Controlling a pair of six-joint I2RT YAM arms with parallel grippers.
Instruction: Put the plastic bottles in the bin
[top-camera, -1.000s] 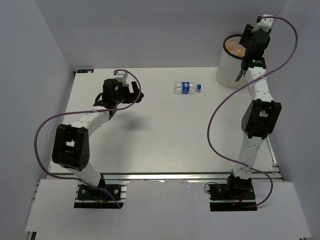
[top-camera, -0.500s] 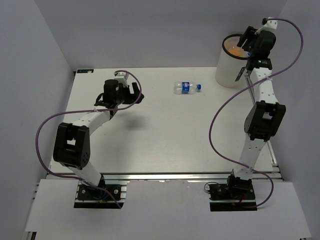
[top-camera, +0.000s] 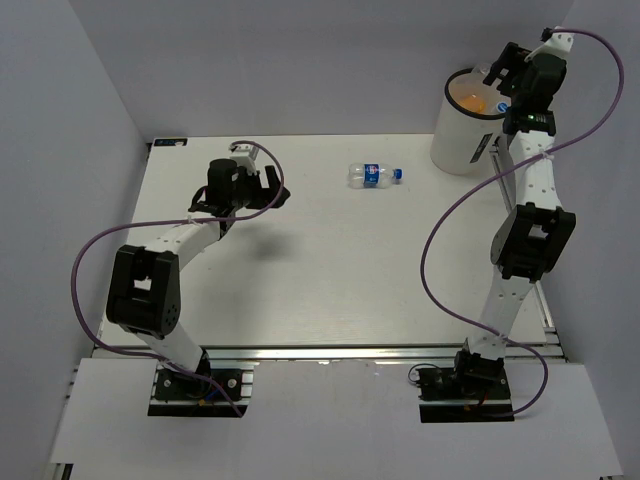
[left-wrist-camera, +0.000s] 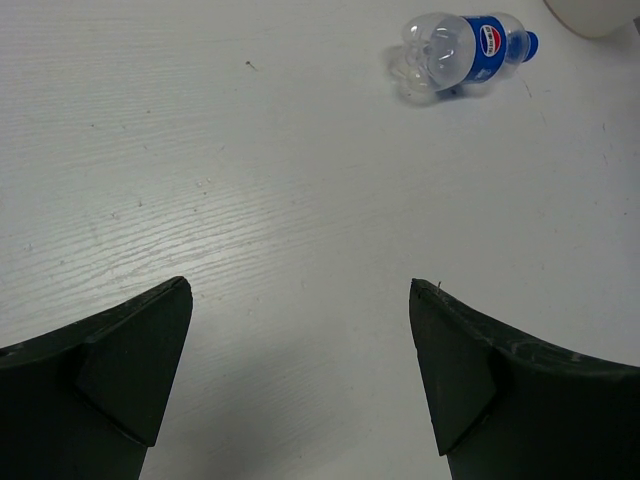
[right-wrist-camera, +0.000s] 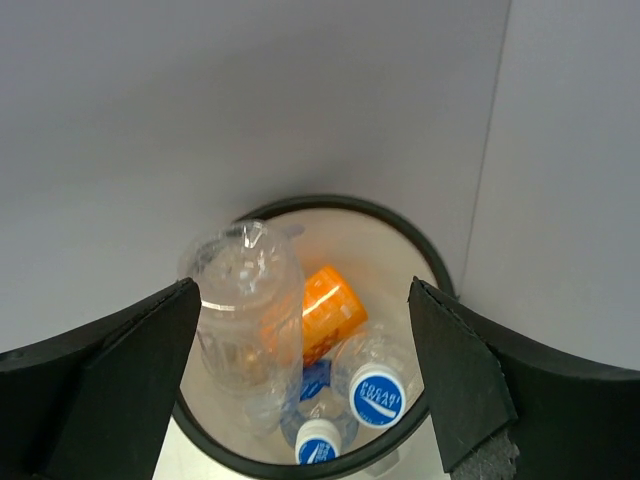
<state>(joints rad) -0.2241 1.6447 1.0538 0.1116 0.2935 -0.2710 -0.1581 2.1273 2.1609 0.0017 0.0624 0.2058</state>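
Over the last second the right tool (right-wrist-camera: 301, 287) moved only slightly, staying at the mouth of the bin (top-camera: 455, 140). Its fingers were spread with nothing between them. Below it the bin held a clear unlabelled bottle (right-wrist-camera: 243, 300), the orange bottle (right-wrist-camera: 328, 312) and two blue-capped bottles (right-wrist-camera: 376, 396), so that drop looked finished. One Pepsi bottle (top-camera: 373, 175) lay on its side on the counter (top-camera: 330, 280), well apart from the bin. The left tool (left-wrist-camera: 300, 300), spread and empty, had barely moved and faced that bottle, probably the next pick.
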